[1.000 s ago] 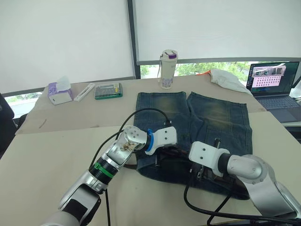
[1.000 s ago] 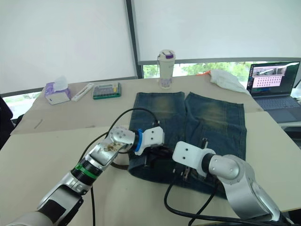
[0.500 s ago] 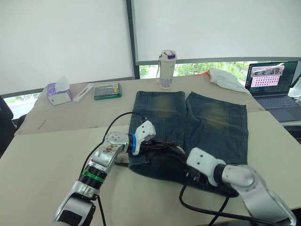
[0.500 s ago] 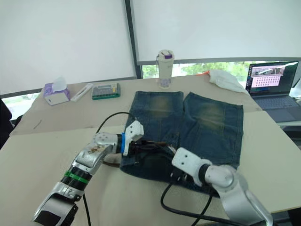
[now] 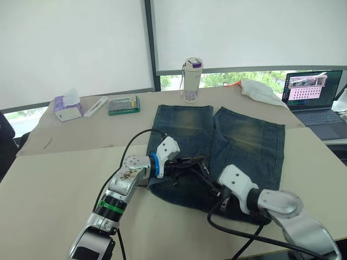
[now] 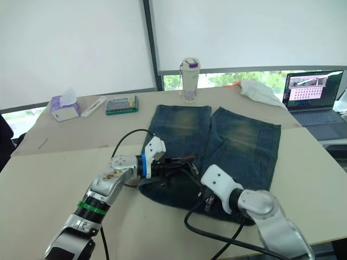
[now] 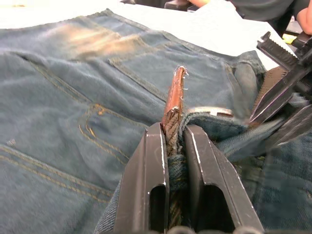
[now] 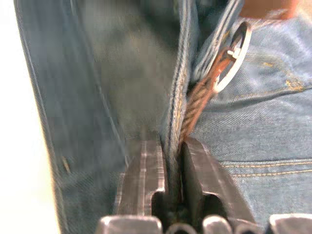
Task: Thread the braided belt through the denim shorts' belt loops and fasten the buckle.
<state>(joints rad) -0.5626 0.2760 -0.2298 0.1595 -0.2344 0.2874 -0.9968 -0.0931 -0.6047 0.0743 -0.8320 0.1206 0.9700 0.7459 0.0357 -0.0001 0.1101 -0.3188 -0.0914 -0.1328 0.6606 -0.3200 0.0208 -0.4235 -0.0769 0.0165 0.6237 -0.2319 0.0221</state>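
Note:
The denim shorts point(image 5: 246, 135) lie flat on the table, legs pointing away, with the waistband bunched up near me. My left gripper point(image 7: 171, 127) is shut on the braided belt point(image 7: 170, 119). The belt's reddish-brown leather tip point(image 7: 175, 90) sticks up past the fingers point(image 7: 151, 175). My right gripper point(image 8: 170, 144) is shut on the waistband edge point(image 8: 178, 97), and the belt point(image 8: 197, 100) runs in beside it. The silver buckle point(image 8: 234, 51) hangs just beyond the fingertips. Both grippers point(image 5: 184, 165) point(image 5: 218, 194) sit close together at the waistband. In the bunched denim I cannot tell the belt loops apart.
At the table's far side stand a white bottle with a purple lid point(image 5: 192, 80), a green box point(image 5: 124, 104), a white stick-shaped item point(image 5: 96, 105) and a tissue pack point(image 5: 68, 106). A white cloth point(image 5: 261, 90) and an open laptop point(image 5: 315, 93) are at the far right.
The left gripper has pulled back to the left with the belt, and the belt's tip now stands up. The waistband has bunched between the grippers. The right gripper has moved down a little.

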